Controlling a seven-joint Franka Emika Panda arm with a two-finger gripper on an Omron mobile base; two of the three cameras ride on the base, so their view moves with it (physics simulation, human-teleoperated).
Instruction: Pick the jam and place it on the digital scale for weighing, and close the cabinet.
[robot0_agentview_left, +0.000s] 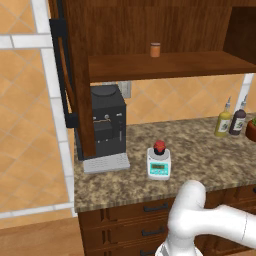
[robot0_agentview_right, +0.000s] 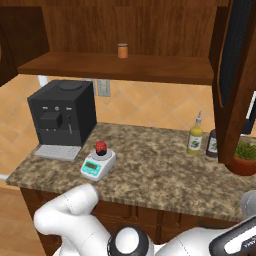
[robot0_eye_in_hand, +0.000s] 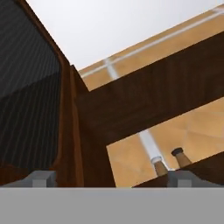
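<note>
Black coffee machine beside digital scale; bottles apart.

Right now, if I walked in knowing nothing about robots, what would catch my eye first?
Probably the tiny red-topped jam sitting on the digital scale, out on the speckled counter beside the black coffee machine. Above them the big dark-brown cabinet hangs with its doors wide open, a lone orange-brown jar on its shelf.
</note>
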